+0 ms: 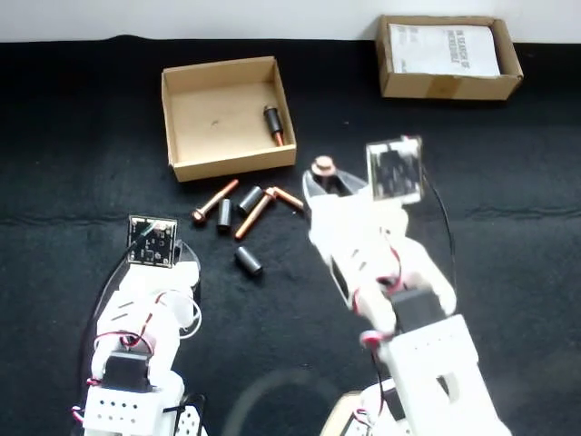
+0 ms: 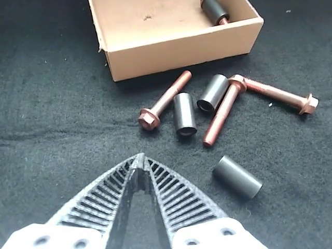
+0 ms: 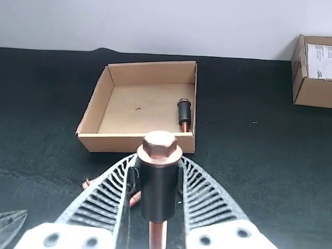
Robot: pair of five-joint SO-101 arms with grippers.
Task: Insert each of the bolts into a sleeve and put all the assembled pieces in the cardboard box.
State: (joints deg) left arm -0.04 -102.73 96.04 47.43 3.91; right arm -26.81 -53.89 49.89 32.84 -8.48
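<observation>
**Right gripper** (image 3: 158,165): jaws clamped on a sleeve (image 3: 157,189) that has a bolt (image 3: 159,147) through it. The hex head is up and the shank shows below the sleeve. The gripper is above the mat (image 1: 73,136), just off the near corner of the box (image 1: 231,166), on the side toward the second box (image 1: 445,86).

**Left gripper** (image 2: 140,158): jaws together, holding nothing. The tips are over the mat on the box's near side, short of the loose parts.

**Parts:** One assembled piece (image 1: 274,123) lies inside the box, along the wall nearest the second box. Three loose bolts (image 2: 166,99) and two loose sleeves (image 2: 184,114) lie clustered just outside the box's near wall, some of them touching. A third sleeve (image 2: 237,177) lies apart, farther from the box.

**Writing:** A printed sheet (image 1: 445,47) lies in the second box. Its print reads "IN SEARCH OF INCREDIBLE".

**Room:** Mat runs between the box and the second box. Beyond the box's far wall it ends at a white wall (image 1: 272,18).
</observation>
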